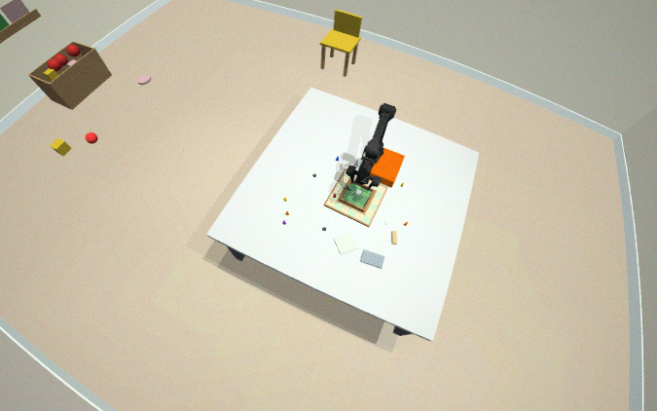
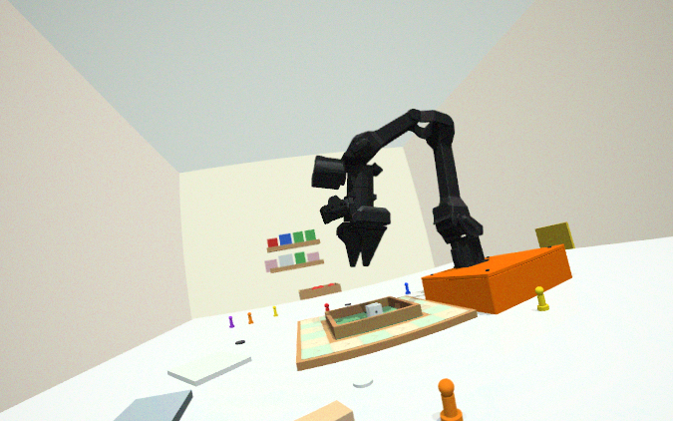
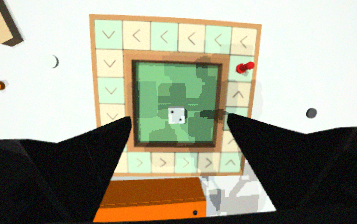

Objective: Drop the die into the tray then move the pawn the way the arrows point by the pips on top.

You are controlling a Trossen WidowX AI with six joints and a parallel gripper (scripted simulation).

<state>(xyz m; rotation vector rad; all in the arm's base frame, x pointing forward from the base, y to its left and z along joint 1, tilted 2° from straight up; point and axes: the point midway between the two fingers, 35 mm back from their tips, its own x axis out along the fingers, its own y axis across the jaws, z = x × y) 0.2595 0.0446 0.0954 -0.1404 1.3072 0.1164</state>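
Note:
A white die (image 3: 176, 115) (image 2: 373, 308) lies on the green floor of the brown-walled dice tray (image 3: 177, 59) (image 2: 370, 324), near its middle. Its top face seems to show two dark pips. The tray sits in the middle of the board (image 3: 164, 36) (image 2: 380, 342) (image 1: 371, 217), inside a ring of arrow squares. A red pawn (image 3: 244, 67) (image 2: 326, 306) lies on a square by one corner of the board. My gripper (image 3: 180, 119) (image 2: 362, 263) (image 1: 358, 181) is open and empty. It hangs well above the tray, pointing straight down.
The arm's orange base box (image 2: 501, 277) (image 1: 388, 166) stands right behind the board. Loose pawns stand around: yellow (image 2: 539, 298), orange (image 2: 448, 397), blue (image 2: 406, 287), purple (image 2: 230, 321). A white tile (image 2: 207, 366), a grey tile (image 2: 156, 405), a wooden block (image 3: 6, 27) and small black discs (image 3: 311, 113) also lie on the table.

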